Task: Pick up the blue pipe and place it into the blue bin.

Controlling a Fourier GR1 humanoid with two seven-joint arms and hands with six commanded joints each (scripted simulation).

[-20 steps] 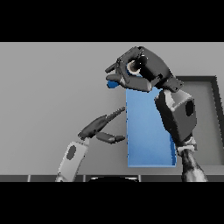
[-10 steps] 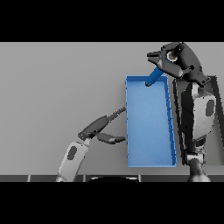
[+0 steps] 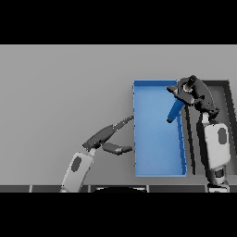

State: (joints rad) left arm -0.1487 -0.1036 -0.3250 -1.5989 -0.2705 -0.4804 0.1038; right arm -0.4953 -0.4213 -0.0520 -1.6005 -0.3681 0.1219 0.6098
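Blue pipe (image 3: 174, 111), gripped in my right hand (image 3: 189, 90), has swung from beyond the blue bin (image 3: 157, 159) to over it, ready for release.

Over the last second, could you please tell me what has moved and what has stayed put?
The right hand, curled round the blue cylindrical pipe, swung from beyond the far left corner of the rectangular blue bin across to its far right side. The pipe now hangs tilted over the bin's inside, not yet released. The left hand stayed by the bin's left wall, fingers straight. The bin did not shift.
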